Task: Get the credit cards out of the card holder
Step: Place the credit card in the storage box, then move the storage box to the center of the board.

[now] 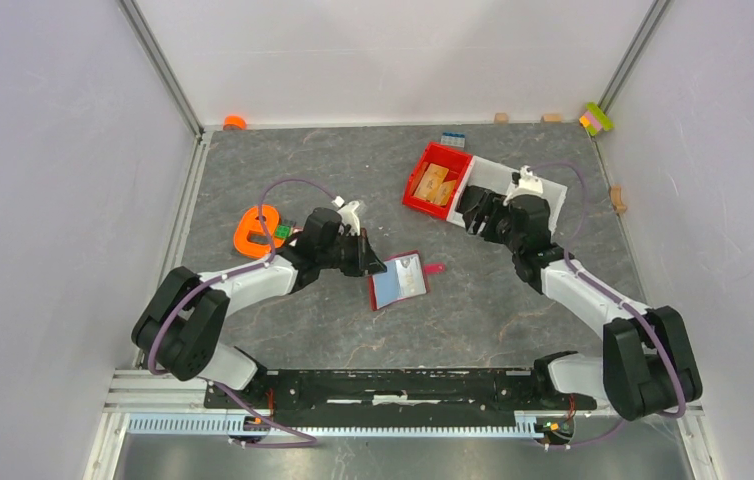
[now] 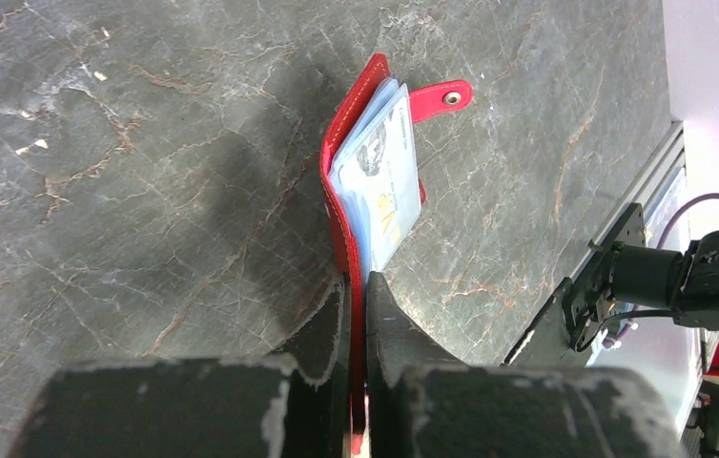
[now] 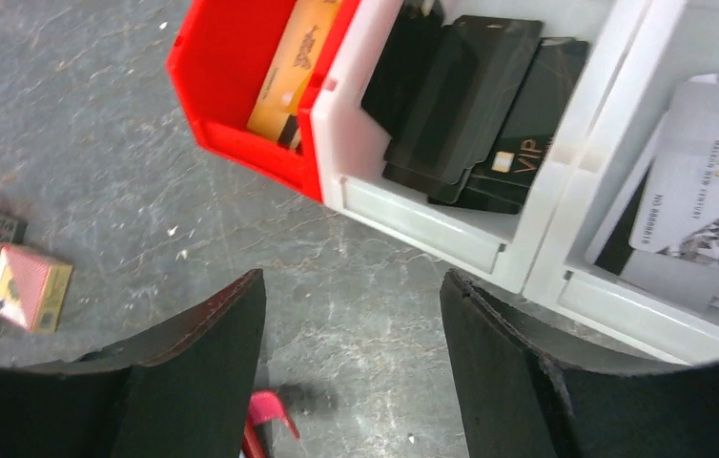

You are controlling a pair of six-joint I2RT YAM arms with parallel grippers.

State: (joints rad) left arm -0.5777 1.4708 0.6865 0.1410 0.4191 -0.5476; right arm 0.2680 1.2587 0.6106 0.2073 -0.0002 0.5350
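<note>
Partway, I'd say. Left claw (image 2: 357, 286) is clamped on the holder's (image 2: 358, 100) cover, mid-desk (image 2: 146, 191), with blue cards (image 2: 384, 181) still inside. Right claw (image 3: 353, 277) hangs open by the white bin (image 3: 413, 215), which already has grey cards (image 3: 699, 191) in it.

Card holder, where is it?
The card holder sits at the centre of the top view, edge pinched in the left arm's jaws; the red bin is farther back, right.

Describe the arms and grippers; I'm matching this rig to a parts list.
The left arm and right arm have white links, black joints and looping purple cables. The left gripper and right gripper are black, their fingers scuffed whitish.
</note>
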